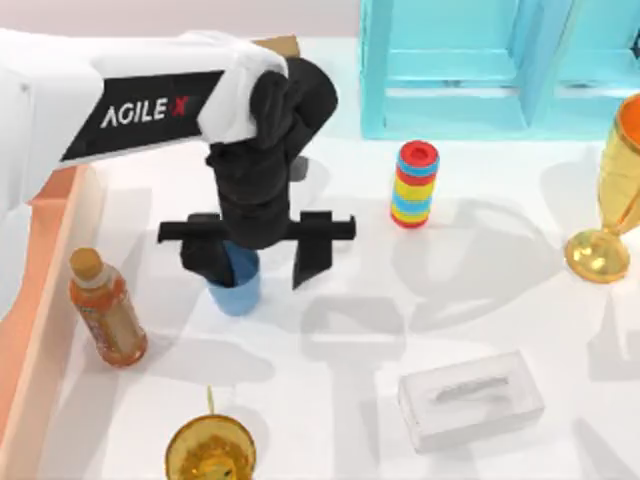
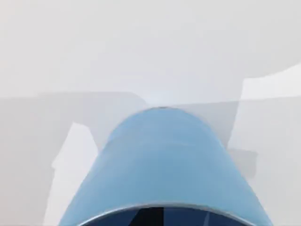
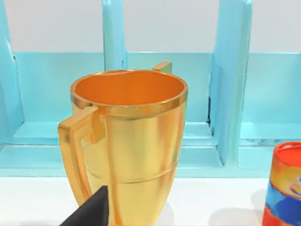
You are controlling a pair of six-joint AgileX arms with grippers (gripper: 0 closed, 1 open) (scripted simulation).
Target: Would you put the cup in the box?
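Amber glass [image 1: 210, 452]: front edge of the table, left of centre, seen from above.

Tissue box [image 1: 470, 398]: white, slotted, front right of centre.

Orange bottle [image 1: 106, 310]: upright near the left side, just beside the wall of the box.

Box [image 1: 40, 300]: salmon-pink bin along the table's left edge; only its right wall and a strip of interior are in frame. The left arm passes over its far end.

Cup [image 1: 237, 283]: blue tumbler, upright on the table, well right of the bottle and outside the box. In the left wrist view the cup [image 2: 162, 165] stands directly before the camera, rim nearest, body running away over the white table.

Left gripper [image 1: 258, 262]: reaches down from the AgileX arm at upper left and stands over the cup. Its two black fingers are spread wide; the left finger overlaps the cup's left side, the right finger stands apart to the cup's right. Whether the left finger touches the cup cannot be told.

Striped stack [image 1: 415, 184]: red, yellow and blue rings, upright, beyond the cup toward the right.

Goblet [image 1: 612, 195]: gold, at the right edge. In the right wrist view the goblet [image 3: 127, 146] stands close, handles at both sides; a black fingertip [image 3: 91, 211] of the right gripper shows before it, its opening not discernible.

Shelf [image 1: 470, 65]: turquoise frame along the far edge.
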